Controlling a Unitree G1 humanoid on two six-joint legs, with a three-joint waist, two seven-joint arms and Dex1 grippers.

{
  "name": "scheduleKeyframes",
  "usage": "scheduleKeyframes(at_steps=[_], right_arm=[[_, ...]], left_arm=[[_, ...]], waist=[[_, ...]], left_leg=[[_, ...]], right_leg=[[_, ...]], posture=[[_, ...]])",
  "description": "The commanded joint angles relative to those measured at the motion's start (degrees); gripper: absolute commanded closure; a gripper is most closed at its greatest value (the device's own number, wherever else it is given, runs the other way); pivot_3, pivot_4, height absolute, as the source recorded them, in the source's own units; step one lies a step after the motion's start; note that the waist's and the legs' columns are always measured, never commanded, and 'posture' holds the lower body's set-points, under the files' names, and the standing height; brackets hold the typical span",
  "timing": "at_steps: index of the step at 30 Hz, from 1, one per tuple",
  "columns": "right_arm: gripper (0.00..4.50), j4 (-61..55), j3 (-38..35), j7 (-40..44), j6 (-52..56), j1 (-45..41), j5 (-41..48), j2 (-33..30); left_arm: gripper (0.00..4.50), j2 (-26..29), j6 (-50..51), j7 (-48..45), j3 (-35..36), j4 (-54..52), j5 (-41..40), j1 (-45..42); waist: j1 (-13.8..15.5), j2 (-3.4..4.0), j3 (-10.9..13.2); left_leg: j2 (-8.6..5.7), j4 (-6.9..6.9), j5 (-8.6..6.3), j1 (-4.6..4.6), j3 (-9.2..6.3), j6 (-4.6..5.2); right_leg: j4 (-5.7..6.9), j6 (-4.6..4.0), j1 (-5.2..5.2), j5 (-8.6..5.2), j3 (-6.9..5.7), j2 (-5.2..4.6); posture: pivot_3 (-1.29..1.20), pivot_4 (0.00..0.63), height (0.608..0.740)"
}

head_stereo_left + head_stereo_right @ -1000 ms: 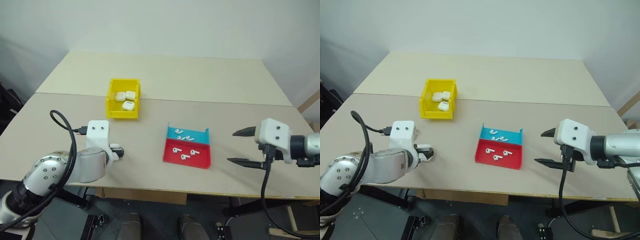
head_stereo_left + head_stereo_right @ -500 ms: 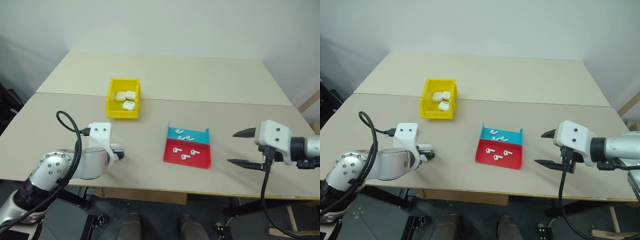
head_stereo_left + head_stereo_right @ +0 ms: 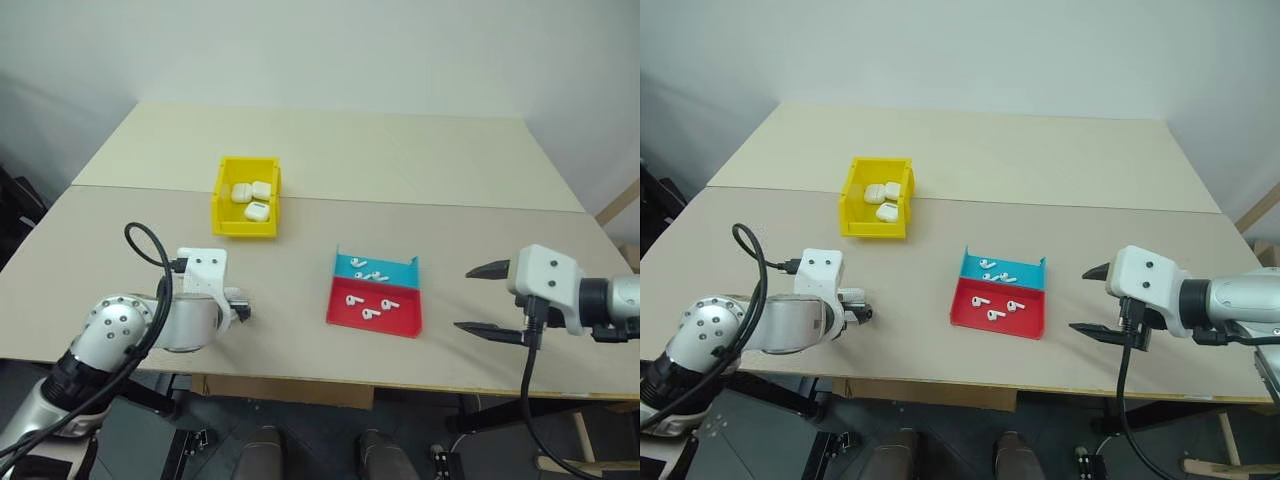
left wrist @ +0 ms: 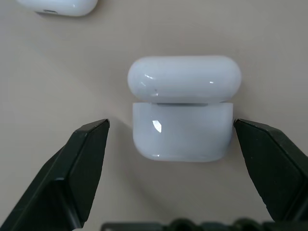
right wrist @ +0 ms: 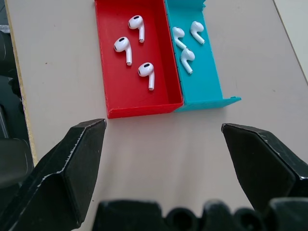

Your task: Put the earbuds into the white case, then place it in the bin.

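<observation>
Two grippers hang over the pale table [image 3: 420,160], one at each side. At the left, near the front edge, the left gripper [image 4: 171,139] has its black fingers [image 4: 86,159] spread wide with a white case [image 4: 183,113] lying between them, lid closed. One fingertip seems just beside the case's side, the other stands apart, so nothing is gripped. A second white object [image 4: 57,6] lies nearby, cut off at the picture's edge, possibly another case. Farther back sits the yellow bin [image 3: 246,198], with three cases [image 3: 252,199] already inside. Toward the middle lies a shallow red and blue tray [image 3: 374,293] holding six earbuds [image 5: 132,45], three in each colour half. At the right, the right gripper [image 3: 490,298] hovers wide open and empty, pointing toward the tray, with bare tabletop between them.
</observation>
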Motion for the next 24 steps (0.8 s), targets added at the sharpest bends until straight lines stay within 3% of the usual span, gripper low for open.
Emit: scheduleKeyframes(at_steps=[1, 13, 16, 19, 24], right_arm=[[0.03, -1.5, -2.9, -0.6, 0.3, 0.0, -0.3, -0.6], [0.03, -1.8, -3.1, -0.8, 1.2, 0.5, -0.6, -1.0], [0.00, -1.8, -3.2, -0.8, 1.2, 0.5, -0.7, -1.0], [0.00, -1.8, -3.4, -0.7, 1.3, 0.6, -0.9, -0.9], [0.00, -2.0, -3.3, -0.9, 1.5, 0.7, -1.1, -0.8]], left_arm=[[0.00, -0.7, 0.9, 0.0, 1.3, 0.4, -0.2, -1.1], [0.00, -2.8, 1.8, 0.6, 1.5, 1.8, -0.2, -1.0], [0.59, -2.8, 2.3, 0.1, 1.3, 1.9, -0.2, -1.1], [1.58, -3.1, 2.1, 0.6, 1.3, 1.6, -0.2, -0.9], [1.73, -3.1, 2.0, 0.6, 1.2, 1.3, -0.2, -0.4]], waist=[[0.0, 0.00, 0.0], [0.0, 0.00, 0.0], [0.0, 0.00, 0.0], [0.0, 0.00, 0.0], [0.0, 0.00, 0.0]], left_leg=[[0.00, 0.00, 0.00, 0.00, 0.00, 0.00], [0.00, 0.00, 0.00, -0.01, -0.02, 0.00], [0.00, 0.00, 0.00, -0.01, -0.02, -0.01], [0.00, 0.00, 0.00, -0.01, -0.02, -0.01], [0.00, 0.00, 0.01, -0.01, -0.02, -0.01]], right_leg=[[-0.01, 0.00, 0.00, 0.00, 0.00, 0.00], [-0.01, 0.00, -0.01, 0.01, -0.01, 0.00], [-0.01, 0.00, -0.01, 0.01, -0.01, 0.00], [-0.01, 0.00, -0.01, 0.01, -0.01, 0.00], [-0.01, 0.00, -0.01, 0.01, -0.01, 0.00]], posture=[[0.00, 0.150, 0.740], [0.00, 0.150, 0.740], [0.00, 0.150, 0.740], [0.00, 0.150, 0.740], [0.00, 0.150, 0.740]])
